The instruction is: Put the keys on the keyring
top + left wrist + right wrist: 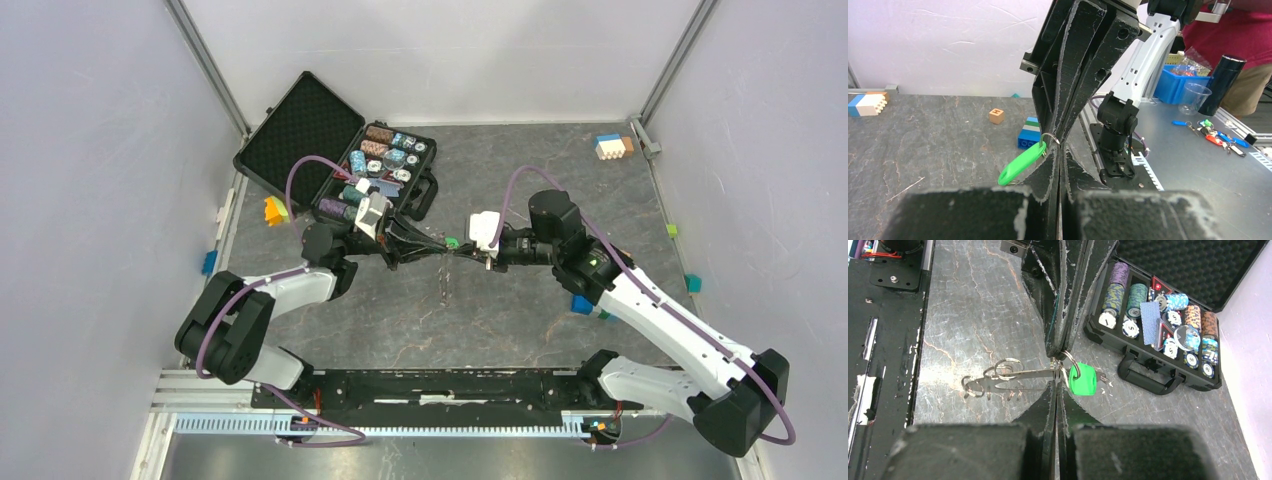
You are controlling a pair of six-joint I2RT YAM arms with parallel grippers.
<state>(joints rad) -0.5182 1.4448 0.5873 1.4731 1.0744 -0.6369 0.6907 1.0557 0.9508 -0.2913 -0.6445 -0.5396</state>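
Note:
My two grippers meet tip to tip above the middle of the table. The left gripper (446, 250) (1058, 150) is shut, its tips at the small split ring of the green-headed key (452, 242) (1021, 163) (1082, 379). The right gripper (465, 251) (1057, 375) is shut on the thin grey keyring (1023, 372). The ring shows edge-on, running left from the tips with grey keys and small rings (993, 380) on it. In the top view it hangs below the tips (445, 285). The exact contact between key and ring is hidden by the fingers.
An open black case of poker chips (385, 170) lies behind the left gripper, its handle (1148, 380) close to the green key. An orange block (272, 210) sits left, a blue block (582, 304) under the right arm, stacked bricks (612, 146) far right.

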